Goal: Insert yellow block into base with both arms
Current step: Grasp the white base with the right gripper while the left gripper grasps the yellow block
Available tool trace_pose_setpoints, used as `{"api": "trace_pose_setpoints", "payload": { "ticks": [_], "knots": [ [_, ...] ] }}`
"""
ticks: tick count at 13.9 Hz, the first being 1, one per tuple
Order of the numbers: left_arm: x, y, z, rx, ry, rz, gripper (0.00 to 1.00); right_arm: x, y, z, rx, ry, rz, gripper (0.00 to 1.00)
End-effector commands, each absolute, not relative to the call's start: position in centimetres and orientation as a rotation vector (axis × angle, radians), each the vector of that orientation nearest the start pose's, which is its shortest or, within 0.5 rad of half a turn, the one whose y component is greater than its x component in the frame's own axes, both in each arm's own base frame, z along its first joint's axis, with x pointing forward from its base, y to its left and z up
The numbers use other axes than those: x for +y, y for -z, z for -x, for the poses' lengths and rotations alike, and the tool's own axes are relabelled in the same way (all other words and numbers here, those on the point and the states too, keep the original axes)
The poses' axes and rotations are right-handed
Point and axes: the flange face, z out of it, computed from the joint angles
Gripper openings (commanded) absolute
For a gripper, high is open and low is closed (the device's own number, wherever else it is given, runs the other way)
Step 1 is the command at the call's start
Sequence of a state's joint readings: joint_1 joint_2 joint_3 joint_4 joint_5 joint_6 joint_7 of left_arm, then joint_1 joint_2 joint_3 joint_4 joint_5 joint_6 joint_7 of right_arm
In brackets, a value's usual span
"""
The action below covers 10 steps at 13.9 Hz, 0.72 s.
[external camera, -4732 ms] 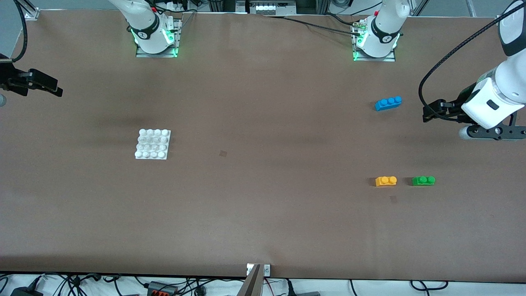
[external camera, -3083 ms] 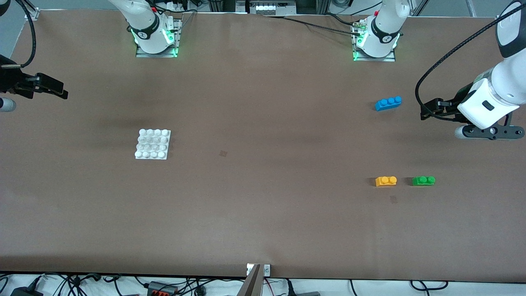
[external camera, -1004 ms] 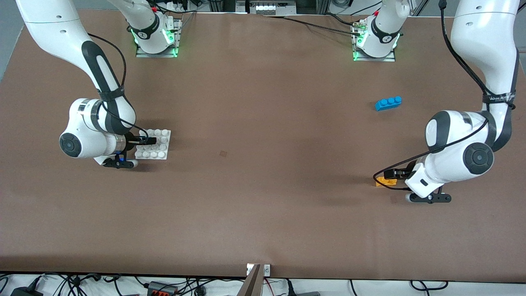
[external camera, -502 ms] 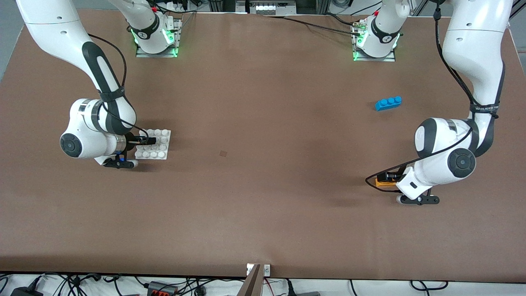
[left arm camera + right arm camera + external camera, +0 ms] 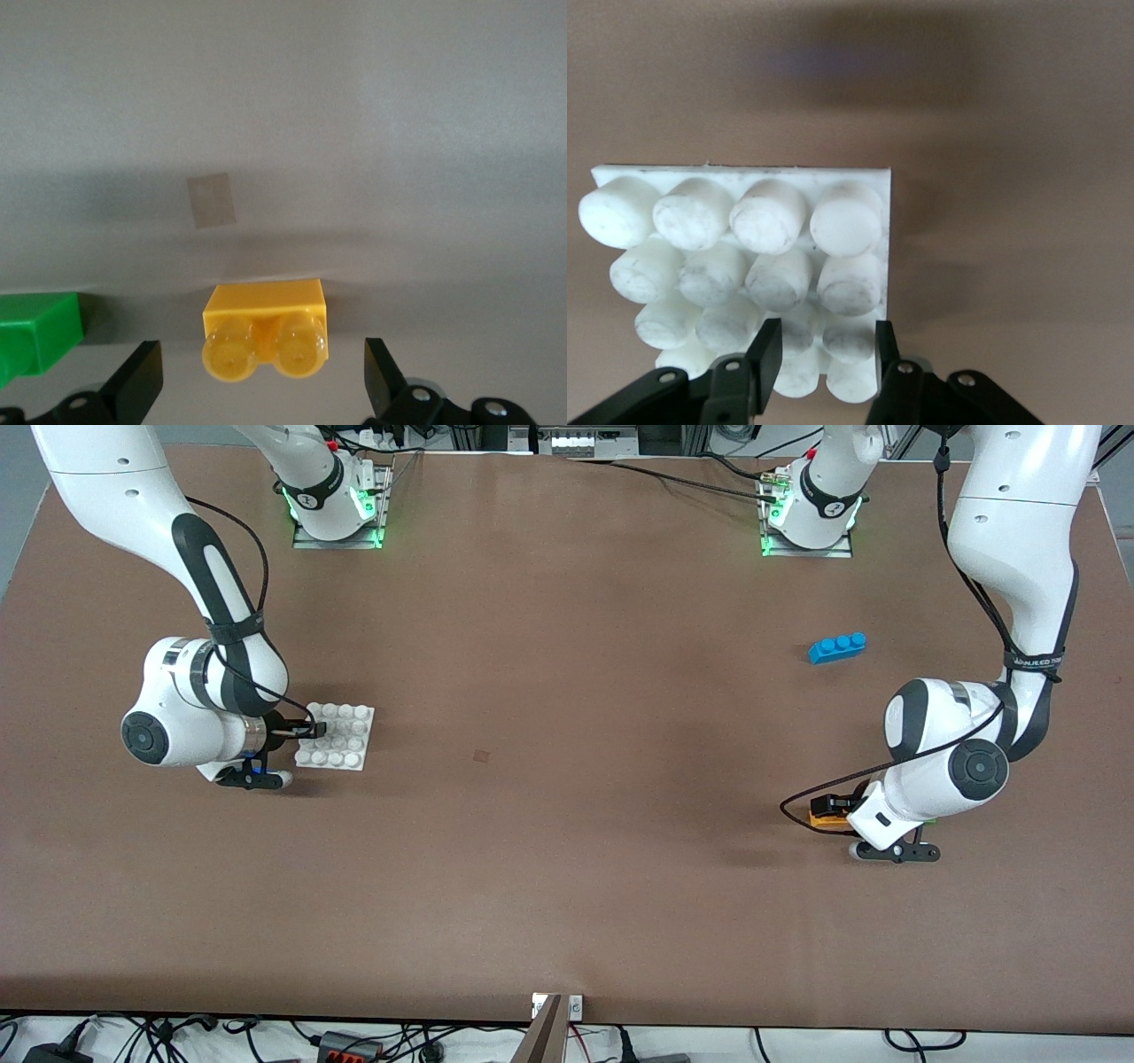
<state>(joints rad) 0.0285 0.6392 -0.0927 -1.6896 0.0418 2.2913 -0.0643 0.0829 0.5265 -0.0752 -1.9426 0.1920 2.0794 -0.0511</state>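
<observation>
My left gripper (image 5: 264, 390) is low over the worktop (image 5: 567, 824) at the left arm's end, its jaws spread wide and empty, one on each side of the small yellow-orange plastic brick with two round studs (image 5: 265, 329). In my left wrist view the brick sits on the worktop squarely in the gap between the two jaws, touching neither, and its long axis runs across from one jaw toward the other, so I judge that closing would pinch it by its two short ends. The green plastic brick (image 5: 35, 335) lies just beside it, outside one jaw, toward the left arm's end of the worktop. The longer blue three-stud brick (image 5: 837, 646) rests well apart, farther from the front camera. At the right arm's end, my right gripper (image 5: 822, 354) has its jaws drawn together on the edge of the flat white square plastic plate with a grid of round studs (image 5: 744, 257); the jaws appear to pinch two studs in the edge row, and the plate lies flat on the worktop. The yellow brick is well apart from the white plate, with most of the worktop's length between them. My left arm is much nearer the brick, so I judge that the pickup falls to it, while my right arm steadies the plate.
</observation>
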Motion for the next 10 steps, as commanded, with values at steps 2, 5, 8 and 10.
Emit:
{"api": "trace_pose_setpoints", "payload": {
  "ticks": [2, 5, 8, 10],
  "knots": [
    [-3.4, -21.2, -66.5, 0.058, -0.018, 3.154, 1.00, 3.6, -16.5, -56.9, 0.057, -0.608, 2.957, 0.48],
    [-3.3, -21.1, -66.4, 0.057, -0.022, 3.153, 1.00, 5.7, -16.4, -56.9, 0.011, -0.602, 2.966, 0.48],
    [-3.4, -20.9, -66.3, 0.060, -0.013, 3.154, 1.00, 9.4, -15.0, -56.4, -0.067, -0.629, 2.979, 0.48],
    [-3.5, -20.5, -66.2, 0.062, -0.010, 3.155, 1.00, 12.7, -14.5, -56.4, -0.082, -0.589, 2.958, 0.48]
  ]
}}
